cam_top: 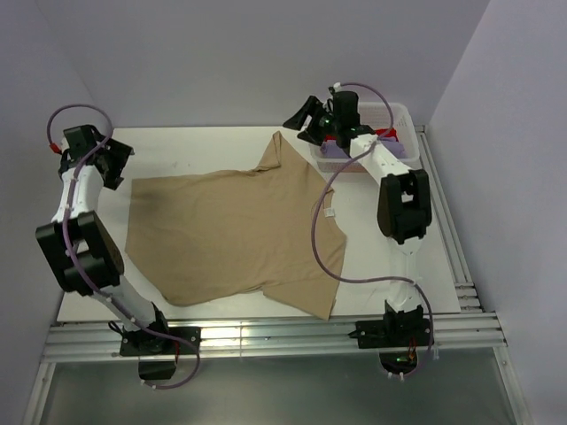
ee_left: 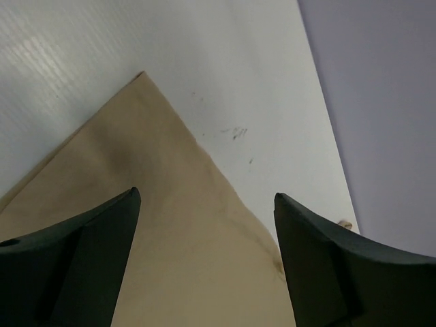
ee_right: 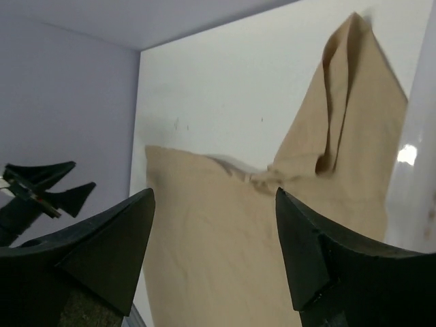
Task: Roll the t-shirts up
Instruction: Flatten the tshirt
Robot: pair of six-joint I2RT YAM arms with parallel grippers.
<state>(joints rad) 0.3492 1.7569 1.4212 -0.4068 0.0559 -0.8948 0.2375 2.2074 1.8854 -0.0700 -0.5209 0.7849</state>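
Fabric, tan and softly creased: the t-shirt [cam_top: 235, 235], pointed corner under my left gripper [ee_left: 206, 197], jaws wide, empty; right gripper [ee_right: 213, 194] likewise spread, the shirt ahead.

The left arm [cam_top: 84, 239] rises from its base at the near edge, folds at the elbow and reaches to the far left. There the left gripper [cam_top: 120, 159] hangs with its fingers [ee_left: 82, 259] spread wide. The right arm [cam_top: 403, 204] stretches almost straight toward the far right; the right gripper [cam_top: 306, 122] points leftward, its fingers [ee_right: 102, 252] likewise set wide apart.
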